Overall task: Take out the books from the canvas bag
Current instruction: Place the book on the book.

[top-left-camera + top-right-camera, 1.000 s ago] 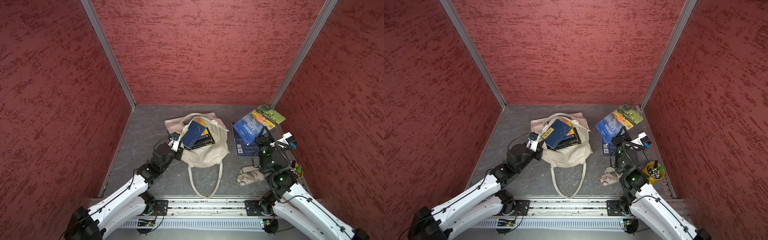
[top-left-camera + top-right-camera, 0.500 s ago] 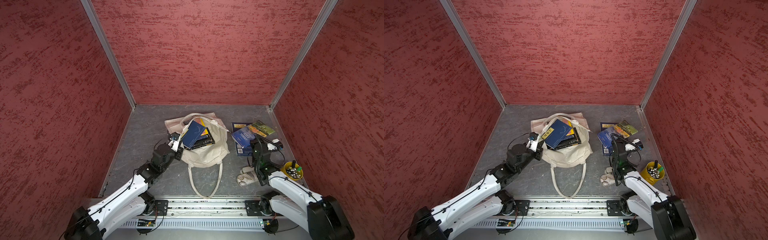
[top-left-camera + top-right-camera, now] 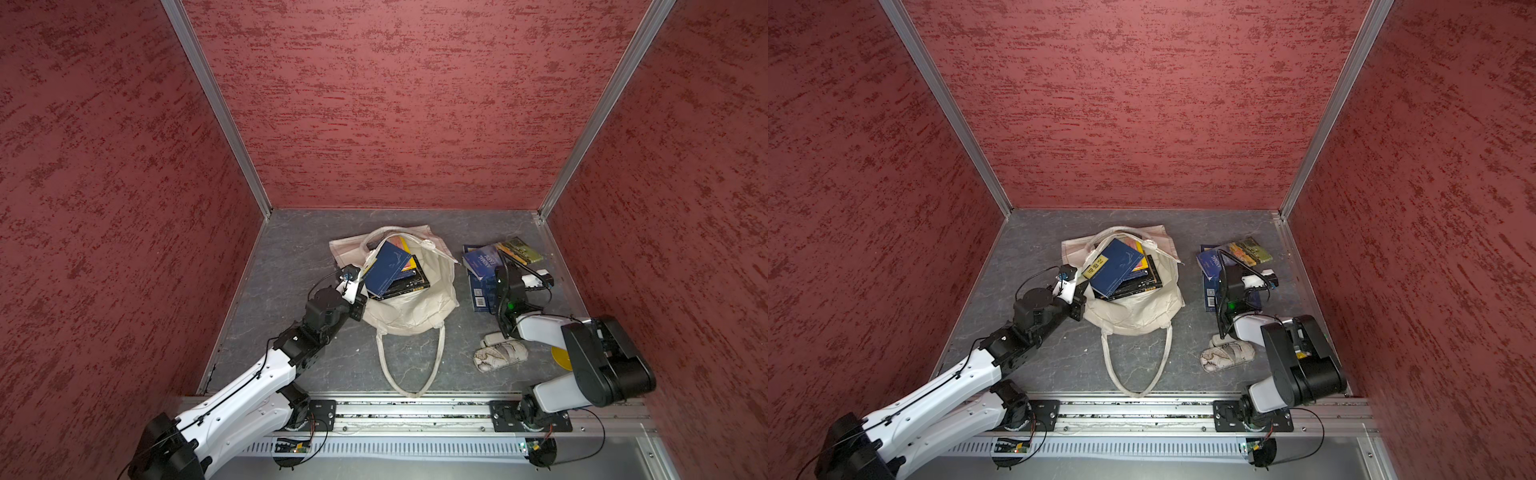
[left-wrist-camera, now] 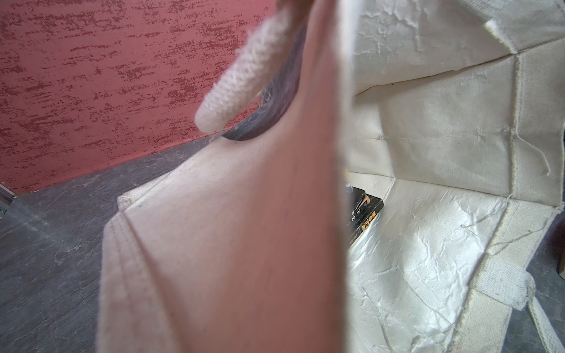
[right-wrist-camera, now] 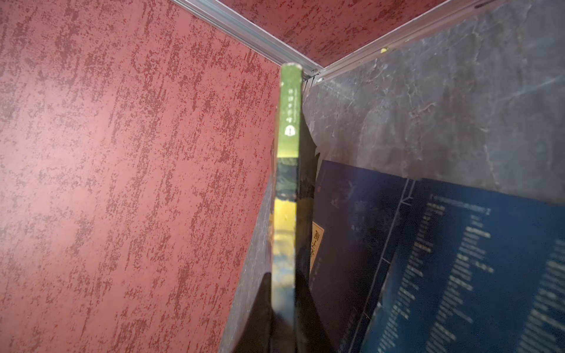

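Your left gripper is pinched tight on the near-left rim of the canvas bag, mid-worktop. That is likely to hold the mouth open and stop the bag dragging; the dark blue book and the black book with orange lettering lie in the mouth, not yet out. Your right gripper has its fingers clamped flat on both covers of the green-and-yellow book, at the blue books already out near the worktop's back right corner, probably to set it on that pile.
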Robot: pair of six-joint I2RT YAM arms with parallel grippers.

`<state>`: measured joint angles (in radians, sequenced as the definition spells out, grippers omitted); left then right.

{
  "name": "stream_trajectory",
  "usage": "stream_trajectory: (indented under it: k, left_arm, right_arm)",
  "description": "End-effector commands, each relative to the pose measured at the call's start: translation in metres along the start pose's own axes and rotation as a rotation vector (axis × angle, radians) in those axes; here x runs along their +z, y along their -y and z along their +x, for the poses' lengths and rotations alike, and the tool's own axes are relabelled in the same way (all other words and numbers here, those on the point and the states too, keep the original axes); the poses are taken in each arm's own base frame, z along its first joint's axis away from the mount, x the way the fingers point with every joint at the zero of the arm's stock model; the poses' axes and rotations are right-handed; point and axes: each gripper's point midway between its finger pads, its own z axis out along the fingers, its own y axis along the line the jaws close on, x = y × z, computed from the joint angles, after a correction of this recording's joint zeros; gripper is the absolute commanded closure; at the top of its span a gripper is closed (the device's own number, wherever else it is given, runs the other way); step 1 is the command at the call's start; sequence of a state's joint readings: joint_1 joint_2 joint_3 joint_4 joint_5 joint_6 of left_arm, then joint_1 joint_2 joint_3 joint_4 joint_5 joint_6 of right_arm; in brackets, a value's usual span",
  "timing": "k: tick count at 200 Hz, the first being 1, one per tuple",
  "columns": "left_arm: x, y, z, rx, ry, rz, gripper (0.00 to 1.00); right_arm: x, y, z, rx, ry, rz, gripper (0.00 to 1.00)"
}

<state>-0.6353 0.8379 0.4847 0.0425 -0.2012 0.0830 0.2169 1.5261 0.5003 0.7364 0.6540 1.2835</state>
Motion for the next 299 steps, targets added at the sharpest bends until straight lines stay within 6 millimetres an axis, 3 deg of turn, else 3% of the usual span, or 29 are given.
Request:
stream_trajectory:
  k: [1,49,89,124,159,180,207,243,250,254,256,299]
  left_arm:
    - [-0.008,0.007,-0.043,-0.029,0.120,0.039,1.00]
    - [-0.009,0.008,-0.044,-0.032,0.121,0.046,1.00]
    - [-0.009,0.008,-0.044,-0.031,0.122,0.048,1.00]
    - [-0.007,0.009,-0.043,-0.031,0.115,0.054,1.00]
    - [-0.007,0.010,-0.042,-0.032,0.110,0.056,1.00]
    - [-0.007,0.009,-0.043,-0.031,0.112,0.054,1.00]
    - [-0.007,0.009,-0.042,-0.029,0.109,0.054,1.00]
    - [-0.007,0.010,-0.042,-0.027,0.108,0.058,1.00]
    - [-0.007,0.010,-0.041,-0.027,0.106,0.058,1.00]
    - [-0.007,0.010,-0.042,-0.027,0.108,0.058,1.00]
    - [-0.007,0.010,-0.042,-0.027,0.107,0.058,1.00]
    - [-0.007,0.011,-0.041,-0.023,0.105,0.058,1.00]
  right_arm:
    - [0.012,-0.031,-0.017,0.114,0.101,-0.071,1.00]
    - [0.041,-0.008,0.008,0.147,0.058,-0.008,1.00]
    - [0.049,0.022,0.021,0.172,0.043,0.076,1.00]
    - [0.052,0.031,0.029,0.177,0.024,0.100,1.00]
    - [0.057,0.031,0.039,0.172,-0.021,0.111,0.93]
    - [0.058,0.027,0.045,0.173,-0.052,0.101,0.82]
    - [0.054,0.036,0.048,0.199,-0.078,0.121,0.51]
    - [0.040,0.040,0.041,0.231,-0.085,0.108,0.37]
    - [0.037,0.042,0.040,0.244,-0.089,0.105,0.25]
    - [0.034,0.041,0.039,0.251,-0.092,0.098,0.06]
    - [0.034,0.040,0.038,0.254,-0.092,0.094,0.03]
    - [0.015,0.029,0.026,0.263,-0.112,0.059,0.01]
